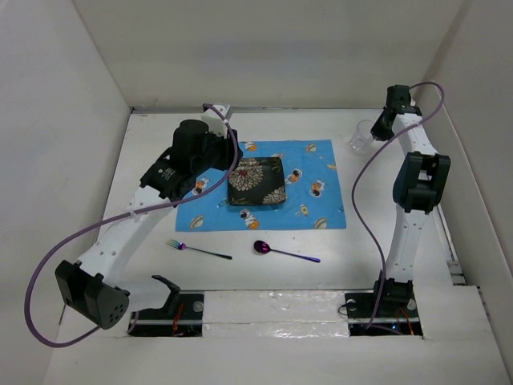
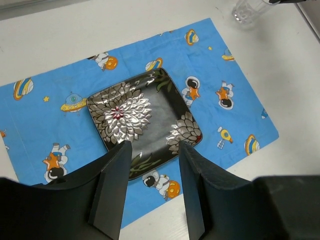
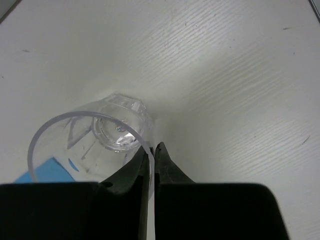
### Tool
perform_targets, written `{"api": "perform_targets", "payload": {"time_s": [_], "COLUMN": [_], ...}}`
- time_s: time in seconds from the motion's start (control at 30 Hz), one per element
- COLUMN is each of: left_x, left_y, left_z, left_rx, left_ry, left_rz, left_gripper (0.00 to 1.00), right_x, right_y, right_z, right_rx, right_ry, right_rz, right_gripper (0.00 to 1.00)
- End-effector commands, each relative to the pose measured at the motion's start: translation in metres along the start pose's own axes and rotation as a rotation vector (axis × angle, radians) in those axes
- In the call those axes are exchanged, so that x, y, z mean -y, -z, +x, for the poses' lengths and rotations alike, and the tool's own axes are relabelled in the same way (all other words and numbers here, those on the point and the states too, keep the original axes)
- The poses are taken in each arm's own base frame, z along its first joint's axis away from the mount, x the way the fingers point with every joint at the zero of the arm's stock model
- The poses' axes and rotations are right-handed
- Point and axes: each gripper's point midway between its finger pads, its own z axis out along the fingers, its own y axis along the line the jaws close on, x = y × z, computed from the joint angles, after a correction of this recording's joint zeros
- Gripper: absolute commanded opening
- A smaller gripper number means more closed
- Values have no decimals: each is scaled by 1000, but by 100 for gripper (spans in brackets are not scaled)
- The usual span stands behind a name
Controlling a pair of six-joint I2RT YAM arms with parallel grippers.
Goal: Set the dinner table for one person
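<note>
The dinner table (image 1: pixel 337 265) is the white walled surface. A blue cartoon-print mat (image 1: pixel 321 200) lies at its middle with a black square floral plate (image 1: pixel 256 181) on it. My left gripper (image 1: pixel 227 154) hovers over the plate's left side. In the left wrist view it is open and empty (image 2: pixel 152 150) above the plate (image 2: pixel 142 117) and mat (image 2: pixel 50 110). A clear glass (image 1: pixel 361 138) stands at the back right, off the mat. My right gripper (image 3: pixel 152 150) is shut on the wall of the glass (image 3: pixel 95 135), one finger inside the rim and one outside.
A fork (image 1: pixel 199 249) and a purple spoon (image 1: pixel 284 252) lie on the table in front of the mat. White panels wall the table on the left, back and right. The glass also shows at the top right of the left wrist view (image 2: pixel 246 10).
</note>
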Motion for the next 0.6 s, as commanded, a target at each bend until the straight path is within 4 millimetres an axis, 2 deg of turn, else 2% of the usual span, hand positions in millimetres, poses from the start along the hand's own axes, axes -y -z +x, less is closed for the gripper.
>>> {"api": "perform_targets", "payload": {"time_s": [0.0, 0.03, 0.13, 0.17, 0.23, 0.37, 0.4, 0.47, 0.53, 0.57], "left_x": [5, 5, 8, 8, 6, 5, 3, 4, 5, 5], "left_y": [4, 3, 1, 0, -4, -10, -12, -12, -13, -13], "left_z": [-22, -21, -25, -25, -22, -20, -19, -19, -16, -16], "left_rx": [52, 49, 49, 49, 32, 20, 13, 13, 10, 10], "left_ry": [-11, -9, -8, -6, -1, 7, 12, 15, 20, 20], "left_rz": [15, 18, 27, 26, 16, 8, 0, 2, 9, 9], "left_gripper": [39, 39, 39, 39, 39, 39, 39, 38, 38, 38], "right_x": [-21, -23, -51, -58, -78, -111, -126, -129, -141, -141], "right_y": [45, 65, 99, 108, 118, 127, 128, 128, 125, 118], "right_z": [-43, -53, -58, -56, -35, 3, 19, 23, 28, 32], "right_rx": [183, 221, 243, 238, 197, 133, 111, 106, 89, 78], "right_ry": [-6, -18, 33, 51, 115, 202, 236, 249, 275, 279], "right_rz": [-50, -72, -160, -178, -200, -267, -282, -285, -283, -276], "right_gripper": [0, 0, 0, 0, 0, 0, 0, 0, 0, 0]}}
